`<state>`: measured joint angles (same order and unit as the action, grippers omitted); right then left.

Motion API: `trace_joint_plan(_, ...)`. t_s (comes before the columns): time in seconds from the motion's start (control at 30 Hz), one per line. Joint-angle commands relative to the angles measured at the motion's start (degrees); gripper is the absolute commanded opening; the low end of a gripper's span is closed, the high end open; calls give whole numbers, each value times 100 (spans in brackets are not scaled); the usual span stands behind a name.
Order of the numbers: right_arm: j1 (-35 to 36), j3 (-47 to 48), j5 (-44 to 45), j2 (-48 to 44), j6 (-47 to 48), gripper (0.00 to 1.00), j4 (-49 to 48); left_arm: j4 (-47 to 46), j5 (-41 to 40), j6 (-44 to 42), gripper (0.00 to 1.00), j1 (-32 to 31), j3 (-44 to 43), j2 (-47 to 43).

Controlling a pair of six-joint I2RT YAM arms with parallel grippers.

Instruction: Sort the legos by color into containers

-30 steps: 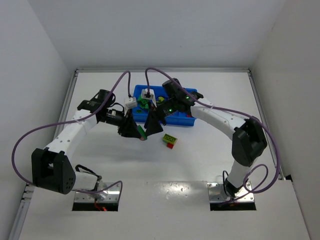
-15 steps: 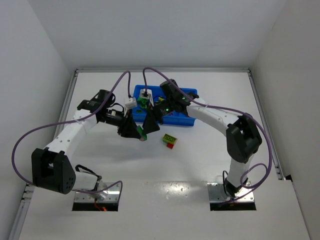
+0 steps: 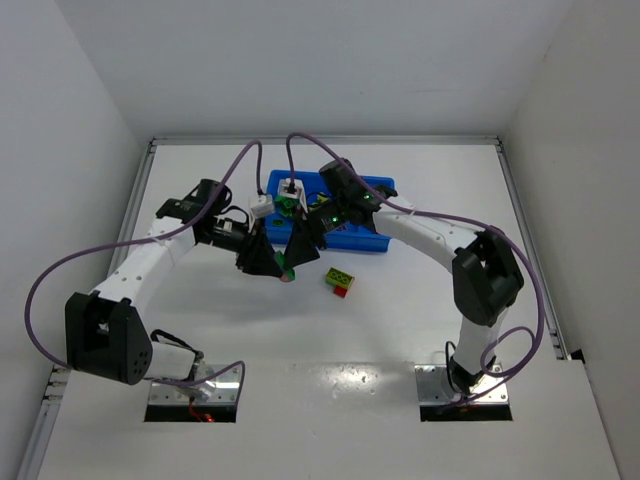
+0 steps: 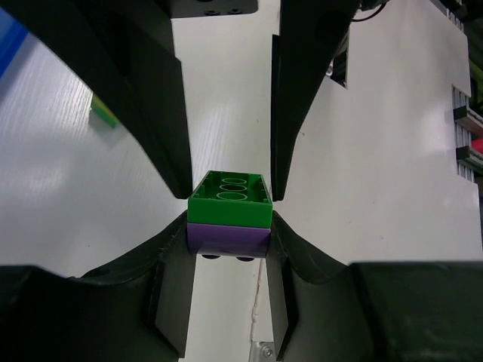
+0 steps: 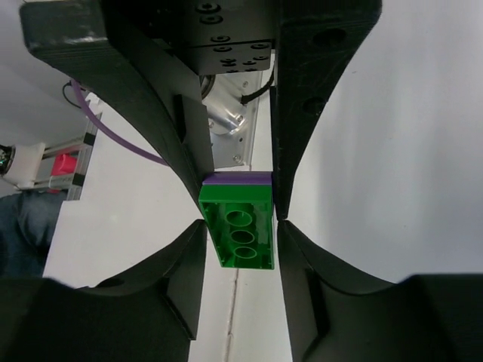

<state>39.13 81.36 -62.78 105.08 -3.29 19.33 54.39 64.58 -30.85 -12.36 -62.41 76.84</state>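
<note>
From above, the right arm covers much of the blue tray; the bricks inside are too small to tell apart. In the left wrist view, the right gripper hides most of a yellow-green brick.

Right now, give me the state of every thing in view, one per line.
left gripper: shut on the green-purple stack, purple half
right gripper: closing on the same stack, green half
green-purple stack: joined, held by the left gripper
yellow-green and red stack: joined, loose on the table
blue tray: resting flat on the table
</note>
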Motion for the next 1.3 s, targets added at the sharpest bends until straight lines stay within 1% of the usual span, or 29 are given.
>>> trace_joint_plan(0.0, 24, 205, -322, 13, 30, 42, -246, -34, 310, -158, 2, -30, -201, 7)
trace_joint_plan(0.1, 24, 205, -322, 13, 30, 35, -246, -86, 310, -158, 2, -30, -201, 7)
trace_joint_plan(0.3, 24, 152, -454, 13, 30, 29, -246, -139, 310, -105, 2, 84, -254, 59)
trace_joint_plan(0.33, 24, 152, -506, 13, 30, 26, -246, -139, 310, -53, 2, 85, -254, 112)
trace_joint_plan(0.37, 24, 152, -507, 13, 30, 24, -246, -139, 310, -53, 2, 85, -254, 112)
trace_joint_plan(0.47, 24, 152, -507, 13, 30, 23, -193, -192, 310, -53, 2, 85, -254, 112)
trace_joint_plan(0.53, 24, 152, -559, 13, 30, 18, -193, -244, 310, 17, 2, 137, -254, 112)
trace_joint_plan(0.67, 24, 152, -559, -39, 30, 13, -193, -245, 257, 70, 2, 190, -254, 112)
trace_joint_plan(0.7, 24, 100, -559, -40, 30, 13, -193, -245, 257, 70, 2, 190, -254, 112)
trace_joint_plan(0.73, -28, 99, -559, -40, 30, 10, -193, -245, 257, 70, 2, 190, -193, 112)
trace_joint_plan(1.0, -292, -59, -559, -304, 92, 7, -193, -245, 81, 70, 2, 243, -140, 59)
trace_joint_plan(1.03, -432, -120, -559, -365, 92, 7, -193, -245, 81, 70, 2, 243, -140, 59)
trace_joint_plan(1.23, -766, -366, -559, -619, 92, 7, -246, -245, 29, 70, 2, 243, -140, 59)
trace_joint_plan(1.27, -863, -428, -559, -620, 92, 6, -246, -245, 29, 70, 2, 243, -87, 59)
